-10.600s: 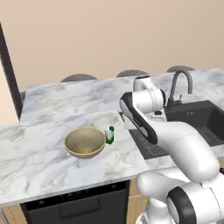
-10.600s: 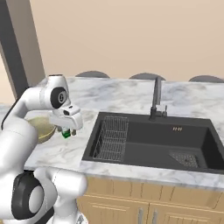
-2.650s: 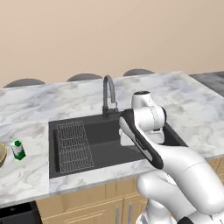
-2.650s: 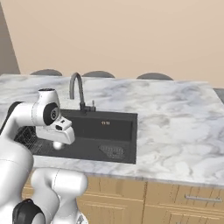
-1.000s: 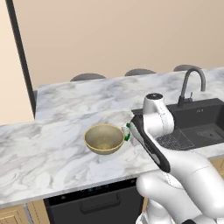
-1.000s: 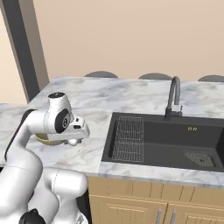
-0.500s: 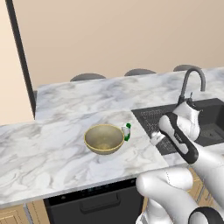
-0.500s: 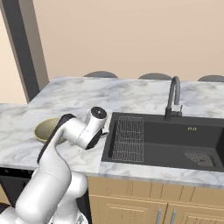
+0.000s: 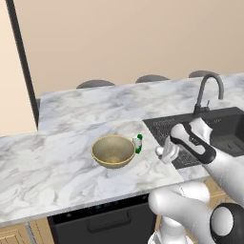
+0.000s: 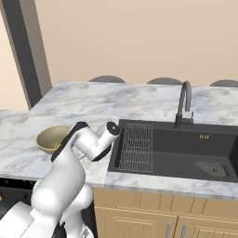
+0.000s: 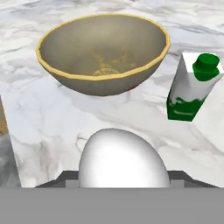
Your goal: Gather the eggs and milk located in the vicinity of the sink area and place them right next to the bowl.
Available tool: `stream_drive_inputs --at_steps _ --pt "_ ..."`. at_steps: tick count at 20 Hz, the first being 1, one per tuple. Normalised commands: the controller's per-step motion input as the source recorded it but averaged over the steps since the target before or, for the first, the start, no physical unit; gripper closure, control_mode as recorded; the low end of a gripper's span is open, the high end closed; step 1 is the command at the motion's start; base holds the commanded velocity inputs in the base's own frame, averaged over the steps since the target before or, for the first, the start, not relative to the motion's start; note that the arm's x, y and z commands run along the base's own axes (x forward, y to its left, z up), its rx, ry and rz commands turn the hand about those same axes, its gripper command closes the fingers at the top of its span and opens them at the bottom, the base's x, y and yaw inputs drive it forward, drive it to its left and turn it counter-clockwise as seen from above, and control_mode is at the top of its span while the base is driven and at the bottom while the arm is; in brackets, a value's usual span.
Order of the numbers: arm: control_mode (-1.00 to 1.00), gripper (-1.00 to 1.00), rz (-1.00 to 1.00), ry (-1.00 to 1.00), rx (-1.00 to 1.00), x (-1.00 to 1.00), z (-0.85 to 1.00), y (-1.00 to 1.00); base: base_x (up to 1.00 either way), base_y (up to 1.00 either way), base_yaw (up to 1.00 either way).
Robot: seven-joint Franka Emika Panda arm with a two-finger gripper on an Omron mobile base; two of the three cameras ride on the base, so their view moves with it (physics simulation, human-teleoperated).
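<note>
1. White egg [image 11: 124, 158] sits clamped in the pincer [image 9: 164, 153], above the marble worktop [image 9: 57, 167].
2. Gold bowl [image 9: 113, 151] stands just beside the milk carton [image 9: 137, 143], left of the black sink [image 10: 186, 146].

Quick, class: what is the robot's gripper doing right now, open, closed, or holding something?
Gripper: closed on a white egg, held over the marble counter in front of the bowl, with the milk carton beside it.

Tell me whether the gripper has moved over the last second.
Yes. In the left base view the gripper shifted slightly left at the sink's near-left corner.
</note>
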Motion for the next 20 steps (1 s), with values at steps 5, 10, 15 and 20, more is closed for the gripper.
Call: stream_drive_inputs --at_steps 5,10,15,20 --pt "-1.0 1.0 0.21 -0.04 0.0 0.36 -0.02 0.26 0.0 0.0 0.0" --pt "-1.0 1.0 0.12 -0.08 0.0 0.28 -0.05 0.12 0.0 0.0 0.0" --pt "-1.0 1.0 0.0 -0.04 0.0 0.04 -0.12 0.17 0.0 0.0 0.0" --pt "-1.0 1.0 -0.02 0.0 0.0 -0.04 -0.14 0.19 0.0 0.0 0.0"
